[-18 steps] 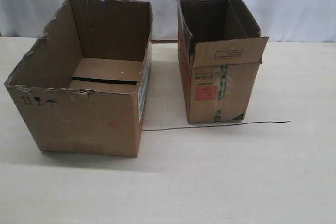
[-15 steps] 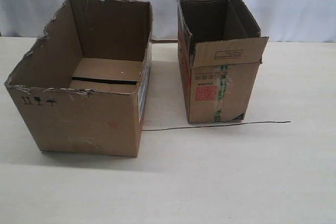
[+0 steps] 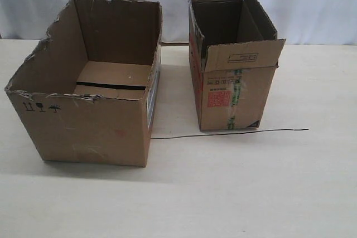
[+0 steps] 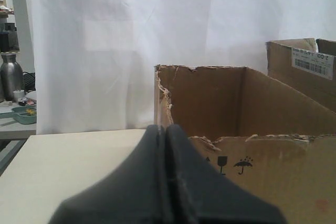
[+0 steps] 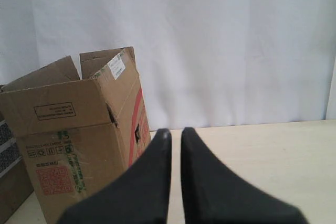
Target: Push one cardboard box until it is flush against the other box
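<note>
The wide torn-edged cardboard box (image 3: 89, 132) stands on the left of the table, open side up, with small black symbols on its front. The other box (image 3: 234, 98), taller, with a red label and green-printed tape, stands to its right; a strip of bare table separates them. Neither gripper shows in the exterior view. My left gripper (image 4: 166, 127) is shut and empty, its fingers pressed together, short of the cardboard box (image 4: 273, 177) near its front corner. My right gripper (image 5: 176, 131) is shut with only a thin slit and holds nothing, apart from the other box (image 5: 73, 150).
A thin black wire (image 3: 228, 133) lies on the pale table (image 3: 251, 193) in front of the taller box. A white curtain (image 3: 312, 4) hangs behind. Beyond the table's edge, a metal bottle (image 4: 10, 74) and a green tray (image 4: 23, 114) stand on a side surface.
</note>
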You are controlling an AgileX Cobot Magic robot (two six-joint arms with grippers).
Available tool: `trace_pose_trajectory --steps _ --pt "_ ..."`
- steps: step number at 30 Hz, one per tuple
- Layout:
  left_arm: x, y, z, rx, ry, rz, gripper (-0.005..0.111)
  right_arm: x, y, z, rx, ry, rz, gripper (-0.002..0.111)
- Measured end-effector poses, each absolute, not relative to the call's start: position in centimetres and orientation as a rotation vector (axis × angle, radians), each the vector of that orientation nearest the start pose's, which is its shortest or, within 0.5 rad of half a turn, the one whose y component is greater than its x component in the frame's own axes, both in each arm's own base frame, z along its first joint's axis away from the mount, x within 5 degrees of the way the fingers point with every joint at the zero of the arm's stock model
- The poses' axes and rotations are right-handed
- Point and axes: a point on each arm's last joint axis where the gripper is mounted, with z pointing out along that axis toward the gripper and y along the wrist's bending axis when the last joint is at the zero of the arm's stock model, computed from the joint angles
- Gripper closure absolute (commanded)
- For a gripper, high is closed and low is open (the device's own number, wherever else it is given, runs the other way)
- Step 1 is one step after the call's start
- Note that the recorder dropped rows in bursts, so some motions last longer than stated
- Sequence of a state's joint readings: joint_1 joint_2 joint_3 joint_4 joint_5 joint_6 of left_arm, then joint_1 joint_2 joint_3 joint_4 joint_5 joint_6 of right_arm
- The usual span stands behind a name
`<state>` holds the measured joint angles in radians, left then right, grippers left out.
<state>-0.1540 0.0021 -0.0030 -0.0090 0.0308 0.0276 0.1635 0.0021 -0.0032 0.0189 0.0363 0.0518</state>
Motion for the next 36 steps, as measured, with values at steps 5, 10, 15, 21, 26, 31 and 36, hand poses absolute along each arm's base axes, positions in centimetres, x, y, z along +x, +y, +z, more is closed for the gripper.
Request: trace_pose_trajectory --steps 5,10,15,21,26,31,36 --pt "5.57 -0.87 21.13 0.132 1.509 -0.107 0.107 5.56 0.92 21.09 -0.071 1.52 0.188 0.103" --pt "5.57 -0.87 21.13 0.133 1.509 -0.106 0.107 5.56 0.92 21.09 -0.071 1.52 0.188 0.103" --pt "5.57 -0.87 21.13 0.133 1.509 -0.106 0.107 5.56 0.92 21.09 -0.071 1.52 0.188 0.103" --pt "5.56 -0.87 21.23 0.122 1.498 -0.117 0.107 5.56 0.92 21.09 -0.071 1.52 0.188 0.103" --pt "5.55 -0.87 21.35 -0.11 1.496 -0.368 0.107 5.56 0.92 21.09 -0.071 1.52 0.188 0.103" --pt "5.54 -0.81 21.61 -0.184 1.465 -0.446 0.107 5.56 0.92 21.09 -0.071 1.52 0.188 0.103" --pt "5.54 -0.81 21.63 -0.206 1.462 -0.469 0.107 5.56 0.92 21.09 -0.071 1.52 0.188 0.103"
